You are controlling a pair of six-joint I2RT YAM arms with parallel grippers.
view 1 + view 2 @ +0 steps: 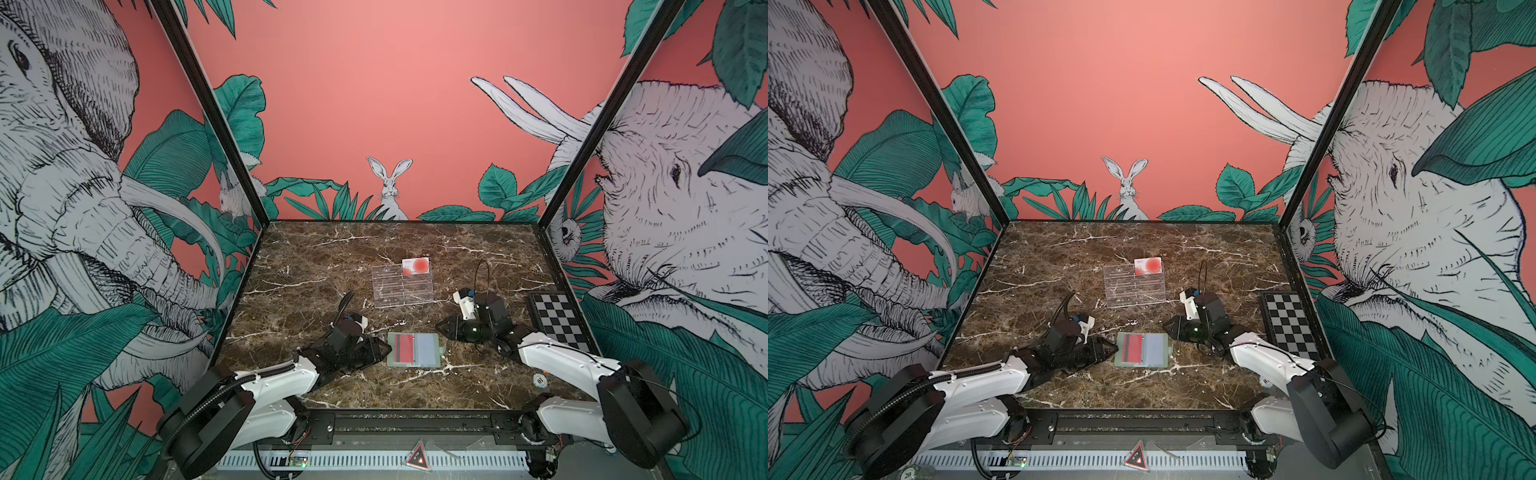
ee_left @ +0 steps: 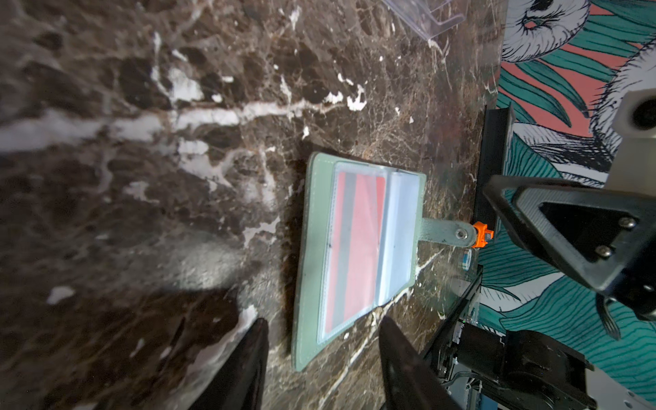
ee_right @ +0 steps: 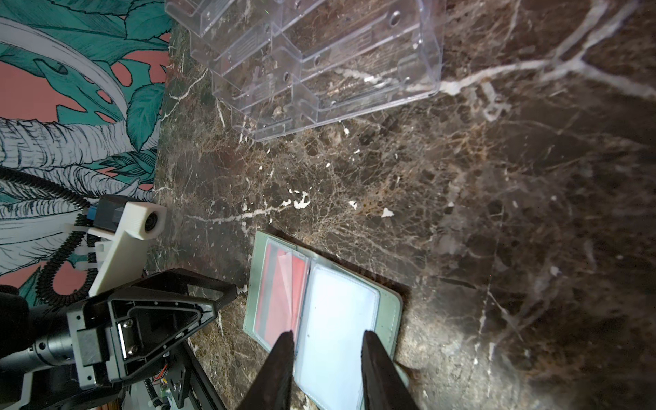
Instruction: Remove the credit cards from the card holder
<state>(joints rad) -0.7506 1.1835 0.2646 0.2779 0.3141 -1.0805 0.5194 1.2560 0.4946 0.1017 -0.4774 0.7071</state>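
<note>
The pale green card holder (image 1: 427, 350) (image 1: 1156, 350) lies open and flat on the marble, near the front middle. A red credit card (image 2: 358, 248) (image 3: 280, 291) with a dark stripe sits in its left clear sleeve; the other sleeve looks pale. My left gripper (image 1: 385, 348) (image 2: 323, 342) is open at the holder's left edge, with one corner of the holder between its fingers. My right gripper (image 1: 441, 329) (image 3: 328, 342) is at the right edge by the snap tab (image 2: 443, 232), its jaws apart and above the holder's back right corner, holding nothing. Another credit card (image 1: 417, 266) (image 1: 1149, 266), white with red circles, stands in the acrylic stand.
The clear acrylic tiered stand (image 1: 402, 289) (image 1: 1133, 289) (image 3: 319, 64) is behind the holder. A black-and-white checkered board (image 1: 559, 318) (image 1: 1289, 320) lies at the right edge. A poker chip (image 1: 539, 379) rests near the right arm. Printed walls enclose three sides of the table.
</note>
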